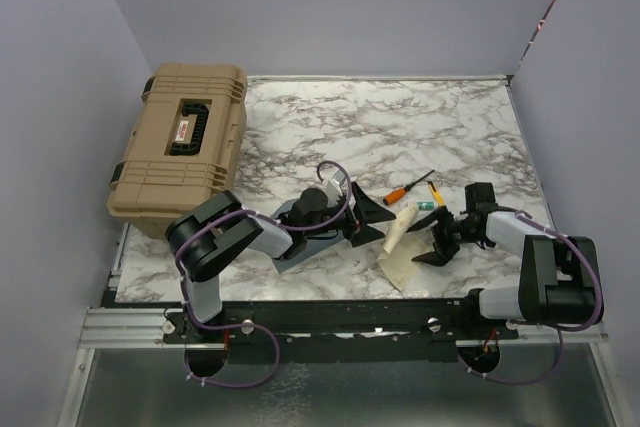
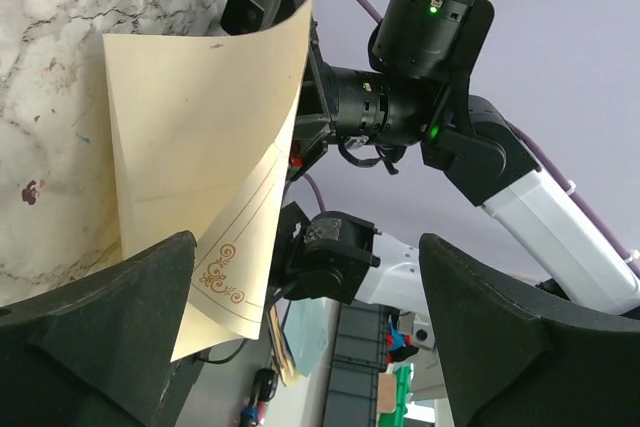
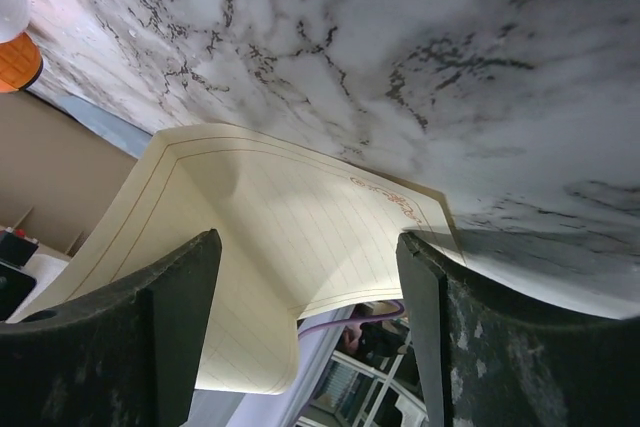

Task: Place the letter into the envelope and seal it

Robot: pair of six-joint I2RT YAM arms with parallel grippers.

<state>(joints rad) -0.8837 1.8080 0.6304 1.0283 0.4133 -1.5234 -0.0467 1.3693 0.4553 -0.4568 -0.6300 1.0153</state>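
The cream letter (image 1: 400,240) stands curled on the marble table (image 1: 420,127) between my two grippers. The left gripper (image 1: 372,215) faces it from the left, jaws open, and the sheet's ornamented corner (image 2: 225,277) lies against the left finger (image 2: 110,337). From the right, the right gripper (image 1: 432,242) has its jaws spread wide, with the bent, lined sheet (image 3: 290,227) lying between the fingers (image 3: 440,337). The grey-blue envelope (image 1: 298,250) lies flat under my left arm, mostly covered. Neither gripper pinches the paper.
A tan hard case (image 1: 180,147) sits at the back left. An orange-handled screwdriver (image 1: 408,188), a small green item and a yellow one (image 1: 430,199) lie just behind the letter. Lilac walls enclose the table on three sides.
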